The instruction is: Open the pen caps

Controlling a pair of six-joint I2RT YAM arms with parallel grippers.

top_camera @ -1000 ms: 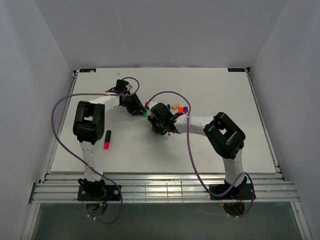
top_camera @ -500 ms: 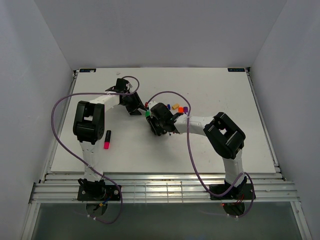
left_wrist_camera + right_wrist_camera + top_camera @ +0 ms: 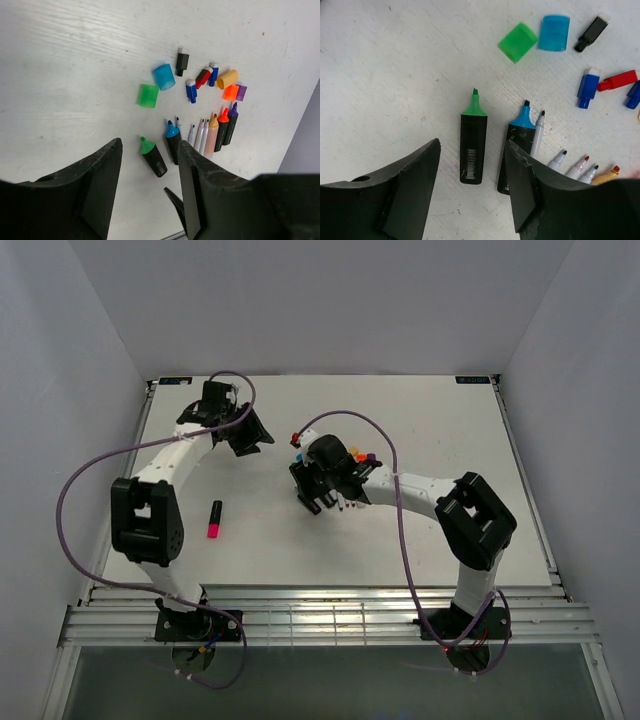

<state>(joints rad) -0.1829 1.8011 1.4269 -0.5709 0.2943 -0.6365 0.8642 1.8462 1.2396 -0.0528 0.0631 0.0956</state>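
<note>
Now, over the tabletop (image 3: 450, 420), your left gripper (image 3: 150, 150) and right gripper (image 3: 473, 144) both stand spread apart, holding nothing. Near the tabletop's middle lies an uncapped green marker (image 3: 473, 155). The pen caps lie loose beside it, with the green cap (image 3: 518, 42) touching the blue cap (image 3: 555, 33).

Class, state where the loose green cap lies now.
In the right wrist view, the green cap lies near the top, just left of the blue cap, above the uncapped green marker.
</note>
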